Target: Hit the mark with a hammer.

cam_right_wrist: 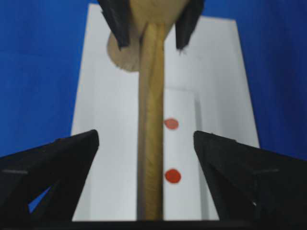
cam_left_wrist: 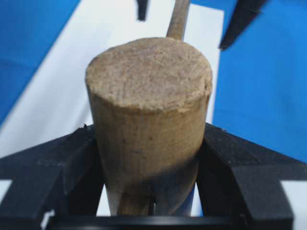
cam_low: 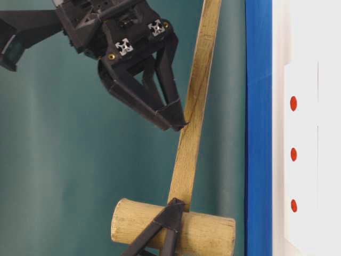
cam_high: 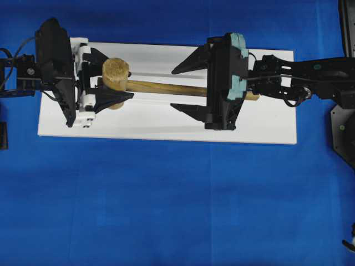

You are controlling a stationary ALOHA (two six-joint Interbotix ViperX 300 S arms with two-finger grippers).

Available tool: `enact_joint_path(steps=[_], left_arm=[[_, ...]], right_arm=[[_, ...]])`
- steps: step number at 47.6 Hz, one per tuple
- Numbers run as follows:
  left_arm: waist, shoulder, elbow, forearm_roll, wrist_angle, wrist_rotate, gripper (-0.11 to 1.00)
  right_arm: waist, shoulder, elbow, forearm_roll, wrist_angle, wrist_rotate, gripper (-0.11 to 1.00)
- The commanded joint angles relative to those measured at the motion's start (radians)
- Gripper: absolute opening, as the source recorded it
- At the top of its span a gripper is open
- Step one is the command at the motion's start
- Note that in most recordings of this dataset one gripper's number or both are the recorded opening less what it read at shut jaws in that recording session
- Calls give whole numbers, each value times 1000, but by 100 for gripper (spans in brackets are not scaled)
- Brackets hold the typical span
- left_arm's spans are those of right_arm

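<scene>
The left pincer (cam_high: 113, 88) is clamped on the thick head of the hammer (cam_high: 161, 87), holding it above the white board (cam_high: 166, 130) on the blue worktop (cam_high: 166, 210). The right pincer (cam_high: 186, 88) stands wide open, its fingers on either side of the handle without gripping it. Below the handle, 3 red dots (cam_right_wrist: 171, 150) show on the board.

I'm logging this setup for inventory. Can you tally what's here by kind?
Hammer: 1
White board: 1
Red dots: 3
Blue cloth: 1
Grippers, left and right: 2
Total: 8
</scene>
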Motion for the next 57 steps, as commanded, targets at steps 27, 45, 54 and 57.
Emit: enact_joint_path(steps=[27,45,54,57], left_arm=[[-64,-110,25,11,25,-942,45],[-83,-109,18,9,29,-954,45],[-86,-107,15,6,37,-957,45],[-87,-107,15,6,37,-959,45]], right_arm=[[9,-9,-23,-37,-2,-74,92],[9,37,-28,-67,14,-78,91],[9,38,-28,-101,20,-83,55],[9,38,-28,-104,23,-83,36]])
